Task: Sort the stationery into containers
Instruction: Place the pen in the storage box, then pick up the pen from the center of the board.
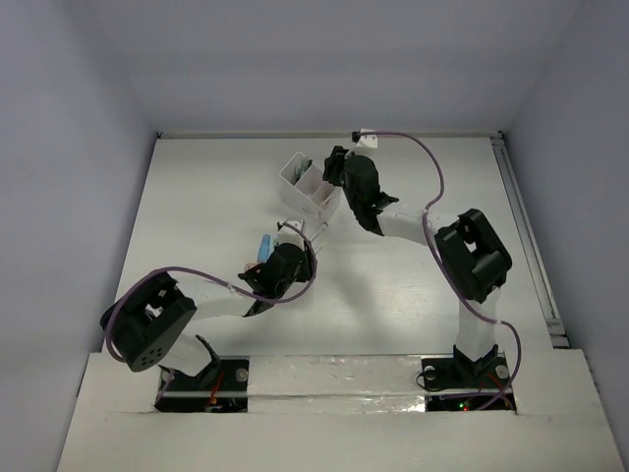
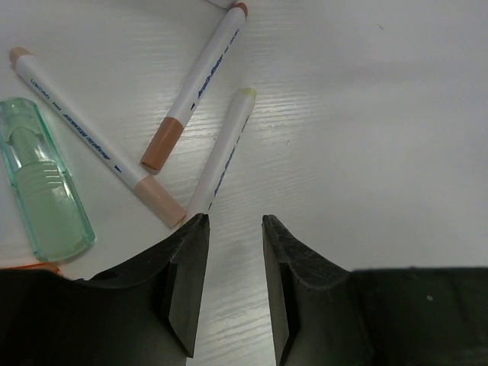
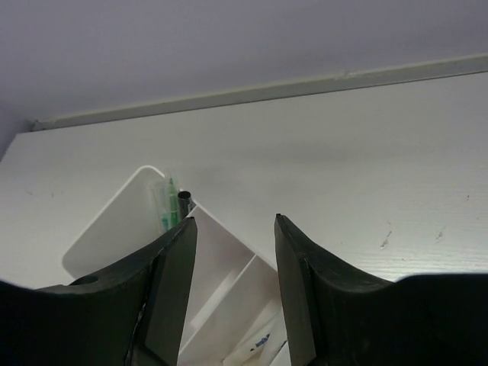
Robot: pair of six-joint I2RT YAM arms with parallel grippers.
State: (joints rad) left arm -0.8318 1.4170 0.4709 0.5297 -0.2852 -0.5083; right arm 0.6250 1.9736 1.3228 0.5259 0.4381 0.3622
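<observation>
The white three-compartment box (image 1: 300,179) stands at the back middle. In the right wrist view its long compartment (image 3: 126,221) holds green pens (image 3: 169,204) and a dark one, and a white pen (image 3: 258,345) lies in a lower compartment. My right gripper (image 3: 232,221) is open and empty just above the box (image 1: 332,169). My left gripper (image 2: 234,223) is open and empty over the table (image 1: 288,239). Three white pens lie ahead of it: orange-capped (image 2: 194,91), peach-capped (image 2: 91,141), yellow-tipped (image 2: 225,149). A green chunky piece (image 2: 46,183) lies to their left. A blue piece (image 1: 265,246) lies beside the gripper.
An orange sliver (image 2: 30,267) shows at the left finger's edge. Walls enclose the table on the left, the back and the right, with a rail (image 1: 526,236) along the right side.
</observation>
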